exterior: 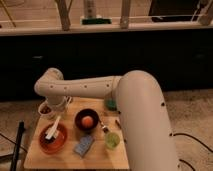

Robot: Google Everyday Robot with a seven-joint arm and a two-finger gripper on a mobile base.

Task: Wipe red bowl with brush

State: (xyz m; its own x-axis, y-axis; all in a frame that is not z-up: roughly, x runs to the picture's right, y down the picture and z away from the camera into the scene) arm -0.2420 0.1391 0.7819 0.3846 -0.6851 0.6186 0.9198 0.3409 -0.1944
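The wide, shallow orange-red bowl (53,140) is seen at the left front of the pale wooden table (100,159). The slim brush with a long white handle (53,128) is laid slanting across the bowl, its dark head low inside. The two-finger gripper (56,106) is hidden under the white arm's elbow (50,86), above the bowl; whether its jaws are closed cannot be told. A dark bowl holding an orange ball (87,120) stands just beside, with a blue-grey rectangular sponge (83,145) and a small white cup (45,109) near.

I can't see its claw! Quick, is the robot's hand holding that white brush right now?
Gripper: hidden behind the arm's white wrist above the wide orange-red bowl; whether it holds the white-handled brush cannot be told.
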